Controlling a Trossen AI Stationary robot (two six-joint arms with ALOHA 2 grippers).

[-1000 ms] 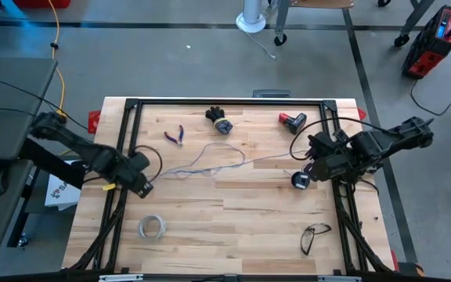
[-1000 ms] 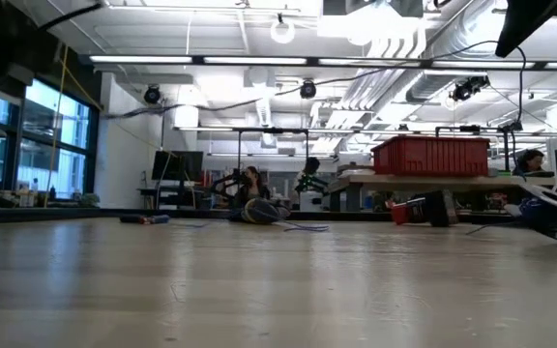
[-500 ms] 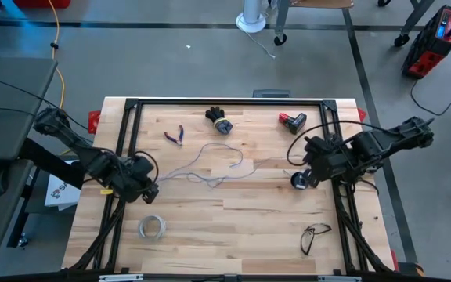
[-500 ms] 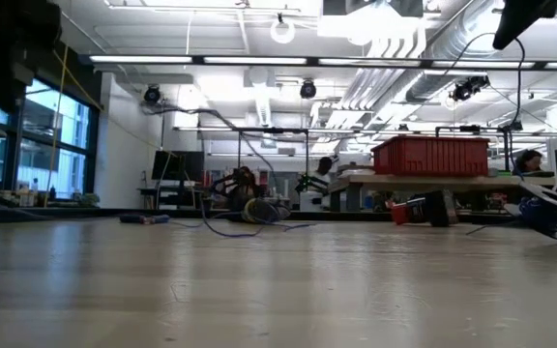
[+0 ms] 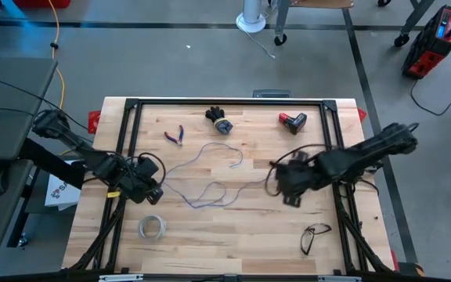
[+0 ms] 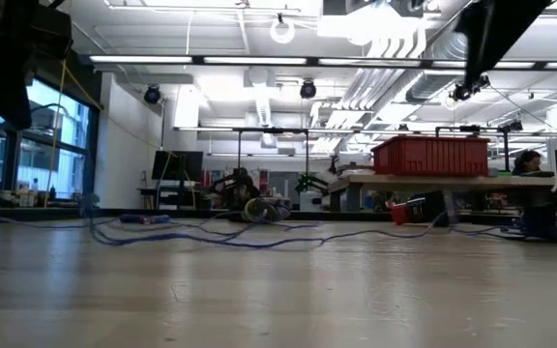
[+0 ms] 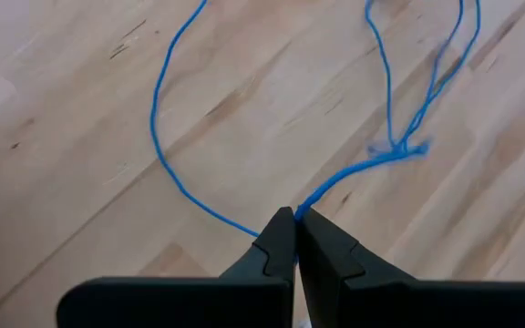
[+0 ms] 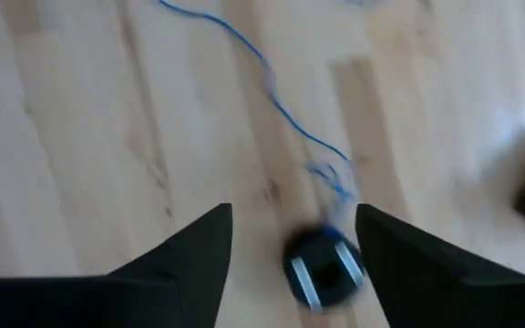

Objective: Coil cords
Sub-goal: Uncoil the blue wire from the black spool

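Your pale butcher-block wooden table (image 5: pixel 233 223), bounded by a black metal frame (image 5: pixel 229 103), sits on a grey concrete floor. The thin bluish wire (image 5: pixel 210 192) loops loosely across its middle. Your left gripper (image 7: pixel 296 219), near the table's left edge, is pinched tight on one end of the wire. Your right gripper (image 8: pixel 292 219) hangs spread wide above the small round dark spool (image 8: pixel 324 267), which lies on the wood right of centre.
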